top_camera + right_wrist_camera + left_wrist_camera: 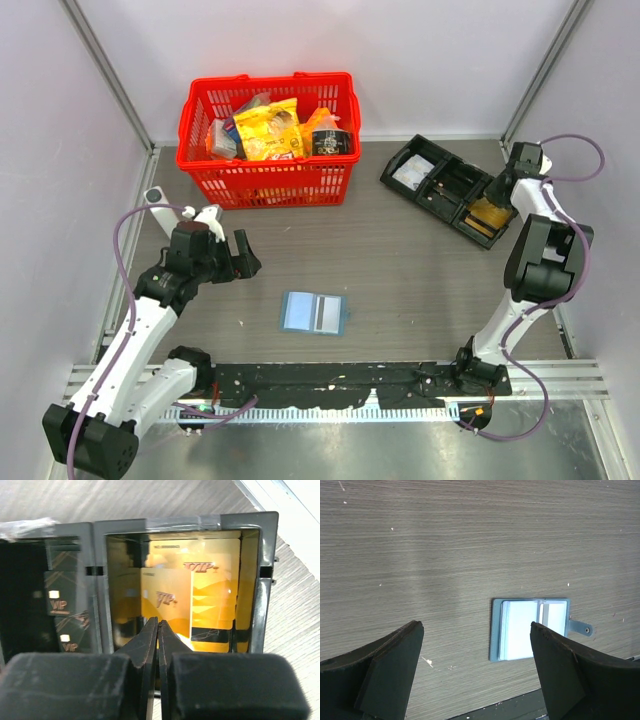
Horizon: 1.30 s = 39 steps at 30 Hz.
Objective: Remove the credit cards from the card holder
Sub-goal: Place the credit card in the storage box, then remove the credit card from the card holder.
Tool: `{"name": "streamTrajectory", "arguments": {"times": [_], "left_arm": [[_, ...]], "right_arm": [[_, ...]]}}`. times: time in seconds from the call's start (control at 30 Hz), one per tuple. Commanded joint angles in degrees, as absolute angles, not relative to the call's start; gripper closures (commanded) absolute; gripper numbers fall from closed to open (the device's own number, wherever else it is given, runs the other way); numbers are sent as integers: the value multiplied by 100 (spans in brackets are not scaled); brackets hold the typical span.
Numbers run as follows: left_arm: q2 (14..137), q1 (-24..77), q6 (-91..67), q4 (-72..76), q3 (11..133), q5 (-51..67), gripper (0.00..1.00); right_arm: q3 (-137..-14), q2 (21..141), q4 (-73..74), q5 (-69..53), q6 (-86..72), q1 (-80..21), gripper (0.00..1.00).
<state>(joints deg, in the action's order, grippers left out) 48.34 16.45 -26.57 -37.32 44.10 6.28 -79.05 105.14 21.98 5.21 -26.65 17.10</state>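
Observation:
The card holder lies open and flat on the table near the front, blue with pale pockets; no gold card shows in it. In the left wrist view the card holder lies just right of centre. My left gripper hovers open to the holder's left, with nothing between its fingers. Several gold credit cards lie in a compartment of the black tray. My right gripper is over that compartment, its fingers pressed together. I see no card between them.
A red basket full of snack packs stands at the back left. The black tray's middle compartment holds dark cards. A black rail runs along the table's near edge. White walls close in both sides.

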Motion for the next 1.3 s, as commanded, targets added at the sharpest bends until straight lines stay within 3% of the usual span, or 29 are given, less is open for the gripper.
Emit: {"name": "streamTrajectory", "arguments": {"times": [0.0,0.33,0.63,0.9,1.27], "left_arm": [[4843,1661,-2663,-3568,4526,747,9],[4878,1661,-2707,-3568,4518,773,9],[5194,1661,-2874,-3472,4465,1037,9],[5493,1705,-3251,-3305,4316,1414,10],[6160,2785,-4016,-2690,3903,871,17]], "right_arm": [[-8059,10784,2293,1062,-2611,1775,92],[-8367,11066,2830,1512,-2531,1775,87],[-8043,9634,2725,1240,-2601,1266,70],[-6523,7648,2022,879,-2996,-392,62],[-4467,5661,1609,659,-4032,-2705,61]]}}
